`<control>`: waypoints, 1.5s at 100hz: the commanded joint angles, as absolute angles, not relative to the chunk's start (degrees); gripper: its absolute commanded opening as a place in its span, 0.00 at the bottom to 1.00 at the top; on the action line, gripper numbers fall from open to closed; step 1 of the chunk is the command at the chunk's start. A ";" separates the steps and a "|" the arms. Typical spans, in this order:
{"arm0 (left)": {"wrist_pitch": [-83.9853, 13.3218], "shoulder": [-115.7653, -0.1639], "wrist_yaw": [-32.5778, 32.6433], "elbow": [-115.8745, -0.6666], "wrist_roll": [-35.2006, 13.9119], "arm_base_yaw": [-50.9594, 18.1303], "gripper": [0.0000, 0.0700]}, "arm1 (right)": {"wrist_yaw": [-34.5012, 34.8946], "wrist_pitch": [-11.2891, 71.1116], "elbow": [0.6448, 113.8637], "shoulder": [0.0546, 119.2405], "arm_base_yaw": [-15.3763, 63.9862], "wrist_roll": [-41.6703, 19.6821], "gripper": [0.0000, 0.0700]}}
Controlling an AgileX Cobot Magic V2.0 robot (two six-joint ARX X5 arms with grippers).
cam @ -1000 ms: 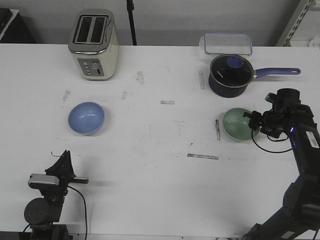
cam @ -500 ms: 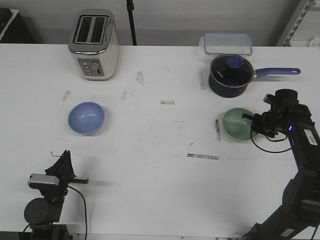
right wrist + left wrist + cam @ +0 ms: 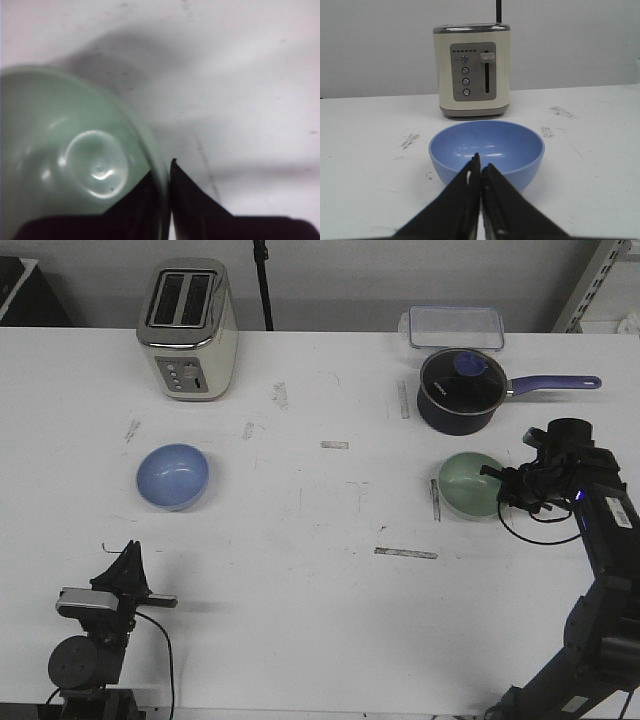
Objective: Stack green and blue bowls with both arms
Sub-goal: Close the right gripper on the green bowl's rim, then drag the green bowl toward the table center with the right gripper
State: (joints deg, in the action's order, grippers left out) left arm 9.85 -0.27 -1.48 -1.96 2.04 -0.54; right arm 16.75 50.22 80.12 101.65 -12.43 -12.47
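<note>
The pale green bowl (image 3: 470, 483) is at the right of the table, just in front of the saucepan. My right gripper (image 3: 503, 490) is shut on its right rim. In the right wrist view one finger is inside the green bowl (image 3: 75, 150) and one outside, with the gripper (image 3: 165, 181) pinching the wall. The light blue bowl (image 3: 173, 476) sits upright on the table at the left. My left gripper (image 3: 122, 568) is shut and empty, low near the front edge. In the left wrist view it (image 3: 480, 170) points at the blue bowl (image 3: 505, 145), a short way off.
A cream toaster (image 3: 188, 330) stands at the back left, behind the blue bowl; it also shows in the left wrist view (image 3: 472, 70). A dark navy lidded saucepan (image 3: 458, 390) with a purple handle stands right behind the green bowl. A clear lidded box (image 3: 455, 327) is at the back right.
My right gripper and the green bowl have shifted slightly left and away from me. The left arm and the blue bowl have not moved.
</note>
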 commanded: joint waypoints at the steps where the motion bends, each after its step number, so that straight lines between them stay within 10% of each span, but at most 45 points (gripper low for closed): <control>1: 10.52 -0.19 -1.43 -0.67 1.91 -0.56 0.00 | 17.89 49.52 81.34 101.10 -12.45 -13.78 0.01; 48: 10.52 -0.19 -1.45 -0.67 1.91 -0.56 0.00 | 17.98 49.67 81.34 98.32 0.23 -17.26 0.01; 100: 10.52 -0.19 -1.43 -0.67 1.91 -0.56 0.00 | 11.77 39.44 81.30 101.41 24.71 -34.37 0.01; 150: 10.52 -0.19 -1.43 -0.67 1.91 -0.56 0.00 | 11.79 39.72 81.30 103.68 27.29 -35.88 0.01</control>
State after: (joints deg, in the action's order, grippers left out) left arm 9.82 -0.27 -1.48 -1.96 2.04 -0.54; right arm 11.79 39.99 80.12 102.24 26.87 -35.03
